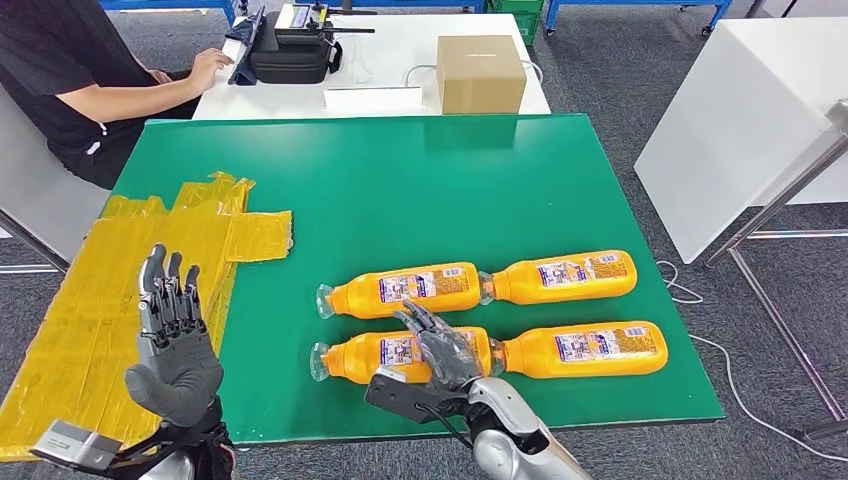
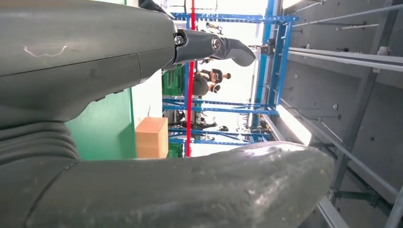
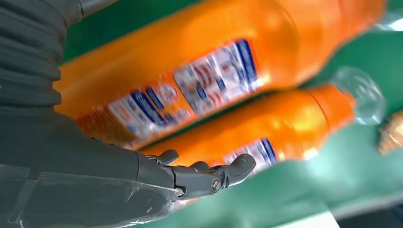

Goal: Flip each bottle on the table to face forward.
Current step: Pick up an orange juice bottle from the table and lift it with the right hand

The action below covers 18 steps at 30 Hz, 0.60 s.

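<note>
The left hand (image 1: pixel 172 335) is raised above a patch of yellow tape (image 1: pixel 120 290) on the green table (image 1: pixel 400 190), fingers straight and slightly apart, holding nothing. To its right the right hand (image 1: pixel 440 348) lies palm down, fingers stretched over the near-left bottle (image 1: pixel 385 354); I cannot tell whether it grips the bottle or merely rests on it. Just beyond that hand lies the far-left bottle (image 1: pixel 405 289), its clear cap pointing left. To the right of the hand lie the near-right bottle (image 1: pixel 585 350) and, beyond it, the far-right bottle (image 1: pixel 565 277). All four lie on their sides, labels up. Farther off, a person (image 1: pixel 80 80) sits by a white table (image 1: pixel 380 60) carrying a cardboard box (image 1: pixel 480 72).
</note>
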### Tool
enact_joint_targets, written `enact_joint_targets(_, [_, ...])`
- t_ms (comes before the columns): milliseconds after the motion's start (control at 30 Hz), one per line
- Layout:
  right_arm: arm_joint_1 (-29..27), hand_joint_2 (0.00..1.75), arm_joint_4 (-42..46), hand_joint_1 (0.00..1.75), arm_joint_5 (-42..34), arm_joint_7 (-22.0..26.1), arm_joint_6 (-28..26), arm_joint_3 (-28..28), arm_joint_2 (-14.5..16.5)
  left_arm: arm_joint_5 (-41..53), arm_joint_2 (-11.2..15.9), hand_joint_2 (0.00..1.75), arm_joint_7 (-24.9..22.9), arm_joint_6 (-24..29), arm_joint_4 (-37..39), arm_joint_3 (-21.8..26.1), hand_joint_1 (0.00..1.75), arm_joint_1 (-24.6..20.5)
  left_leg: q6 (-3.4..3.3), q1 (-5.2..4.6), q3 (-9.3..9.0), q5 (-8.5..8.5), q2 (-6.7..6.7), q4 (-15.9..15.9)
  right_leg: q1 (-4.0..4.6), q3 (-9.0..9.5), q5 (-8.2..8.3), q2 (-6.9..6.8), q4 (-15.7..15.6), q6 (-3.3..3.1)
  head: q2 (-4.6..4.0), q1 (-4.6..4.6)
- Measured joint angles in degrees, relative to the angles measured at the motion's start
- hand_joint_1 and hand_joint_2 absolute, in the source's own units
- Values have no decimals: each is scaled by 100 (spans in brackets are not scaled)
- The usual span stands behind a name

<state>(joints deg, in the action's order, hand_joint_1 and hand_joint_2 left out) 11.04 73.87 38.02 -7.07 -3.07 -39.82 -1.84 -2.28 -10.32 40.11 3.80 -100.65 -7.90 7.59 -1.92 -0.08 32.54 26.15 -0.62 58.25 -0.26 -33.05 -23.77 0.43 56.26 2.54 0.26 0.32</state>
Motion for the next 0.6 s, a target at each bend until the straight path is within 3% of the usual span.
enact_joint_targets(600, [309, 175, 179, 0, 640, -1340, 1156, -590, -461, -139, -61, 0, -40, -31, -16, 323, 0, 26, 0, -1, -26, 0, 0, 0, -1, 23, 0, 0, -2, 0, 0, -1])
